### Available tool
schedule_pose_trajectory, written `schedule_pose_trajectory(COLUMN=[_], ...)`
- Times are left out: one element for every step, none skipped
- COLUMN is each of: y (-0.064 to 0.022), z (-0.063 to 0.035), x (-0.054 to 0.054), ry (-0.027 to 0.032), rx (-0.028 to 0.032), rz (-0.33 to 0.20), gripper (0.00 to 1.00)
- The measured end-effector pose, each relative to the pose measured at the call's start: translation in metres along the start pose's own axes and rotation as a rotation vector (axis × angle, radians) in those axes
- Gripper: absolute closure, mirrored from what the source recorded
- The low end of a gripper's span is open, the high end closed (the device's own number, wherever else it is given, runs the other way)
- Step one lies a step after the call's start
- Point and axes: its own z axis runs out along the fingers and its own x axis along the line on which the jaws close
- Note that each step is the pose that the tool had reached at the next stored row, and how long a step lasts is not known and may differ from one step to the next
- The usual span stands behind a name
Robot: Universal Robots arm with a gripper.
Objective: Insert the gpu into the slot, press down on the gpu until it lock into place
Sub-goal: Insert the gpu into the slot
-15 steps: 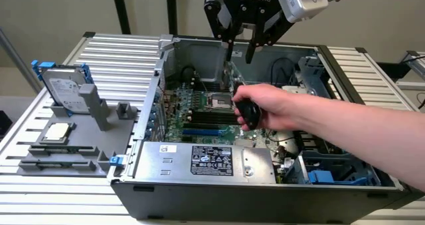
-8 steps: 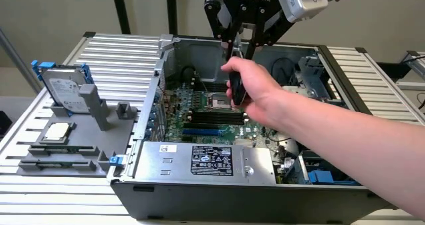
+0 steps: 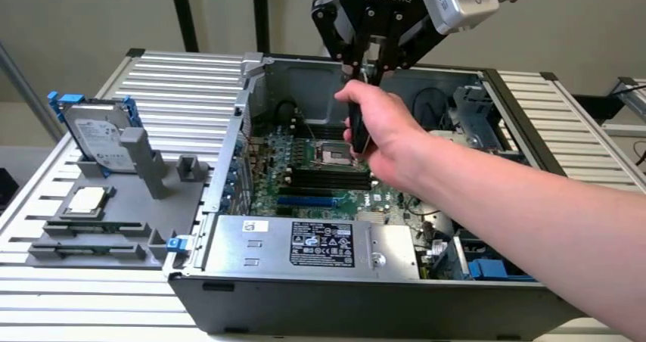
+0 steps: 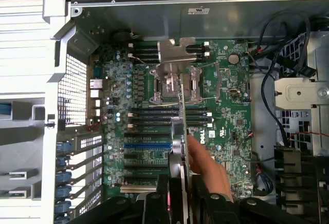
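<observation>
The gpu [image 3: 355, 126] is a black card with a green edge, hanging upright over the open computer case. A person's hand [image 3: 394, 134] grasps it from the exterior view's right. My gripper [image 3: 365, 73] comes down from above onto the card's top end. In the wrist view the gpu [image 4: 180, 152] shows edge-on between my two fingers, which press against both of its faces, with the hand [image 4: 208, 170] beside it. The slot [image 4: 148, 145], a bright-blue strip on the motherboard, lies well below the card with nothing in it; it is also visible as the slot [image 3: 305, 202] near the case's front.
A silver labelled power-supply box [image 3: 313, 244] fills the case's near side. The CPU socket [image 4: 175, 80] and black memory sockets [image 4: 154, 113] lie beyond the slot. Cables [image 4: 272, 80] hang beside the board. A grey fixture with a hard drive [image 3: 96, 134] stands outside the case.
</observation>
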Motion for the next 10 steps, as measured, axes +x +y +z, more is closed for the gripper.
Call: schedule_pose_trajectory(y=[0.0000,0.0000,0.0000,0.0000,0.0000,0.0000,0.0000,0.0000,0.0000,0.0000], z=[0.0000,0.0000,0.0000,0.0000,0.0000,0.0000,0.0000,0.0000,0.0000,0.0000], x=[0.0000,0.0000,0.0000,0.0000,0.0000,0.0000,0.0000,0.0000,0.0000,0.0000], ry=[0.0000,0.0000,0.0000,0.0000,0.0000,0.0000,0.0000,0.0000,0.0000,0.0000], rx=[0.0000,0.0000,0.0000,0.0000,0.0000,-0.0001,0.0000,0.0000,0.0000,0.0000], rz=[0.000,0.000,0.000,0.000,0.000,0.000,0.000,0.000,0.000,0.000], gripper=[0.69,0.69,0.74,0.74,0.74,0.74,0.74,0.74,0.74,0.74])
